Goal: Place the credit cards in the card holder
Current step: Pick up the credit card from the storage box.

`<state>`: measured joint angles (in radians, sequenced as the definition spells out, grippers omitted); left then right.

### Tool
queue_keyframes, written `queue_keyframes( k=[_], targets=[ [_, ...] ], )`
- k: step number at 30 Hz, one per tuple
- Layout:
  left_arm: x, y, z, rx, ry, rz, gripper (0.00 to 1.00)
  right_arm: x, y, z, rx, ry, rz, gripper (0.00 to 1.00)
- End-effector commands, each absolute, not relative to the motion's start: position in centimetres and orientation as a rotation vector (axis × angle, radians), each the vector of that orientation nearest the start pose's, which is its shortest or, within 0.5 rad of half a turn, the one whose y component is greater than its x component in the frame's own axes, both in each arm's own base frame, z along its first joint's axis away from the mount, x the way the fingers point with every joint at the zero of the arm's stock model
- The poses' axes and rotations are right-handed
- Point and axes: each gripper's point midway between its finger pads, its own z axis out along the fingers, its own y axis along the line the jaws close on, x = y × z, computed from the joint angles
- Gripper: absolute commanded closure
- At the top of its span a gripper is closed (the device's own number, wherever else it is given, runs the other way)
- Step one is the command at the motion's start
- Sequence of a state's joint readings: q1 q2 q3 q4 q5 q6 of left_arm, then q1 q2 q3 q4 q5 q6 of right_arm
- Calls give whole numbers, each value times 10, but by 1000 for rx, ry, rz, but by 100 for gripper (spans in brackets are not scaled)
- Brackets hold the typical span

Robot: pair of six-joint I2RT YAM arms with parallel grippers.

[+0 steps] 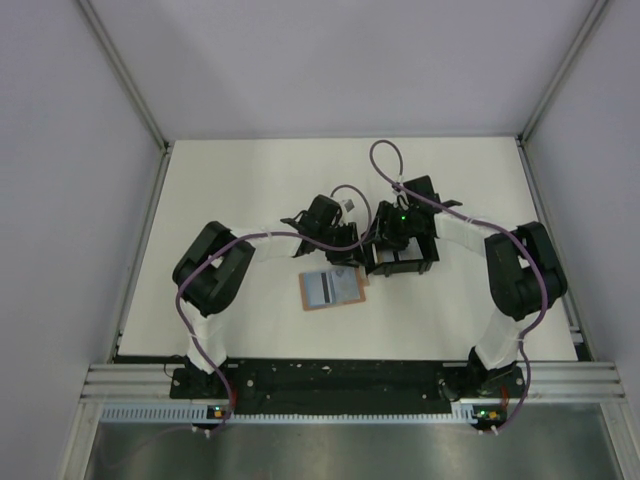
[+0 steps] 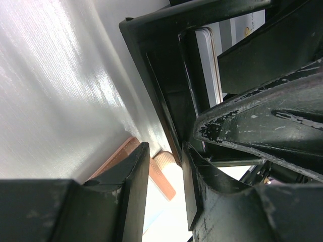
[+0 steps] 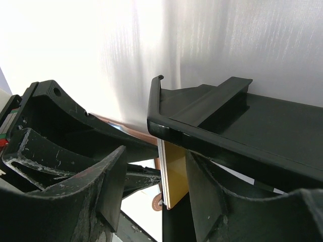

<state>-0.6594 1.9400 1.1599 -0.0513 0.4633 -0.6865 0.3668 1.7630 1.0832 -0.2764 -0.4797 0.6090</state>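
Observation:
The tan card holder lies flat on the table, its pale blue-grey face with a dark stripe turned up. My left gripper hovers at its far right corner, jaws mostly shut; the holder shows between the fingers. My right gripper is at the left edge of the black tray. Its jaws are open around a thin stack with the yellow-orange card facing out, close to the right finger. Pale card edges stand in the tray. I cannot make out a separate light blue card.
The black tray sits just right of the holder and fills much of both wrist views. Both grippers are close together over the table's middle. White walls enclose the table on three sides. Cables loop above the arms.

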Motion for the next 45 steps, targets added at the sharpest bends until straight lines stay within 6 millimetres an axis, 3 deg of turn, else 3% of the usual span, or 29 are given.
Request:
queue_keyframes(
  k=[1, 10, 13, 24, 30, 35, 45],
  targets=[
    [311, -373, 62, 227, 2546, -1156, 64, 344, 248, 78, 93, 2622, 989, 51],
    [314, -375, 67, 229, 2531, -1159, 64, 346, 248, 104, 74, 2553, 1003, 60],
    [314, -374, 68, 229, 2531, -1159, 64, 344, 247, 102, 75, 2559, 998, 67],
    [314, -375, 67, 232, 2529, -1157, 64, 344, 244, 102, 74, 2559, 981, 76],
    [314, -374, 66, 232, 2533, -1156, 64, 343, 244, 109, 59, 2540, 985, 80],
    [314, -374, 66, 235, 2532, -1155, 64, 344, 243, 116, 47, 2521, 991, 89],
    [313, -374, 66, 239, 2531, -1158, 64, 351, 220, 98, 76, 2552, 820, 97]
  ],
)
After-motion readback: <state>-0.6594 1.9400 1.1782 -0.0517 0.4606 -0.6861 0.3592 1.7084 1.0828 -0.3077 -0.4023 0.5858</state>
